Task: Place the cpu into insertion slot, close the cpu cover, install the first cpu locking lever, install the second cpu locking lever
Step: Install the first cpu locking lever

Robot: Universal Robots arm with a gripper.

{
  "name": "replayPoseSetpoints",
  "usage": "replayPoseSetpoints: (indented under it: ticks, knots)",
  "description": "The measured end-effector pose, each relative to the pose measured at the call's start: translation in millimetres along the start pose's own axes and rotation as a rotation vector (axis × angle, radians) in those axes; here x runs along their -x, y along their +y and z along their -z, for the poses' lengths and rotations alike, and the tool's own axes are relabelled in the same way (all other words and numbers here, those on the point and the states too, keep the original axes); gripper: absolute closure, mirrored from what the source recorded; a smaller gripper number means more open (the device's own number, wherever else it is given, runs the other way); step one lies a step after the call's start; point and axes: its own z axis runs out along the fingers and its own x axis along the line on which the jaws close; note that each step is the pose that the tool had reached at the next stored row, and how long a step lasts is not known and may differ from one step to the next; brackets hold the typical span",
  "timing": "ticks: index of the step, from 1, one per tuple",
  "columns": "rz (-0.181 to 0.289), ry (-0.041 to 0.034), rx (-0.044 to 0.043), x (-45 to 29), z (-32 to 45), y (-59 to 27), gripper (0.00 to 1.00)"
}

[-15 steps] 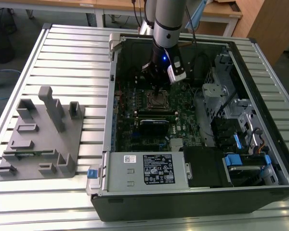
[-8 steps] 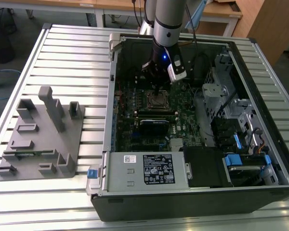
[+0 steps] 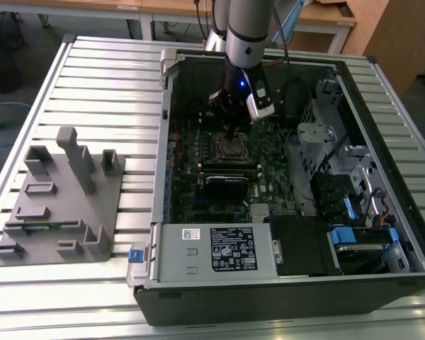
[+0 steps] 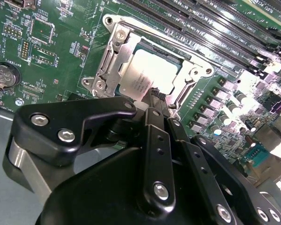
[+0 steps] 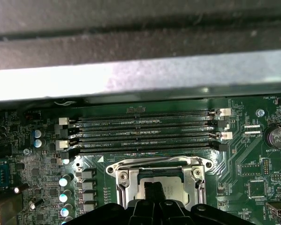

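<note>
Slatted worktop (image 3: 92,85) under the case — my end effector (image 4: 155,93), fingers pressed together and empty, touches the seated cpu (image 4: 147,77) at its 6 o'clock edge.

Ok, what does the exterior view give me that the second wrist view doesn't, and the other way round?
Exterior view: the open case on the slatted table, the power supply, a grey fixture on the exterior view's left, and the arm reaching down.
Second wrist view: the cpu lying in the socket, the cover framing it, and a coin cell.
Both: the green board and the end effector, its tip at the socket.
</note>
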Motion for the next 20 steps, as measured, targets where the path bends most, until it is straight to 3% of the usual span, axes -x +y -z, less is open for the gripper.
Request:
replayPoseSetpoints:
  ticks: [4, 7, 9, 11, 12, 14, 15, 20]
  knots:
    - [0.0, -0.0002, -0.0014, 0.0, 1.1, 0.1, 0.89]
    - [0.0, -0.0009, -0.0118, -0.1, 2.1, 0.1, 0.89]
    - [0.0, -0.0026, -0.0315, 0.0, 2.5, 0.1, 0.89]
    - [-0.001, -0.0052, -0.0642, -0.1, 2.6, 0.1, 0.89]
    - [-0.001, -0.0059, -0.0716, -0.1, 2.5, 0.0, 0.89]
    - [-0.001, -0.0096, -0.0735, -2.1, 2.5, -0.2, 0.89]
    - [-0.001, -0.0137, -0.0742, -3.3, 2.4, -0.2, 0.89]
    - [0.0, -0.0526, -0.0759, -3.8, 0.6, -0.3, 0.89]
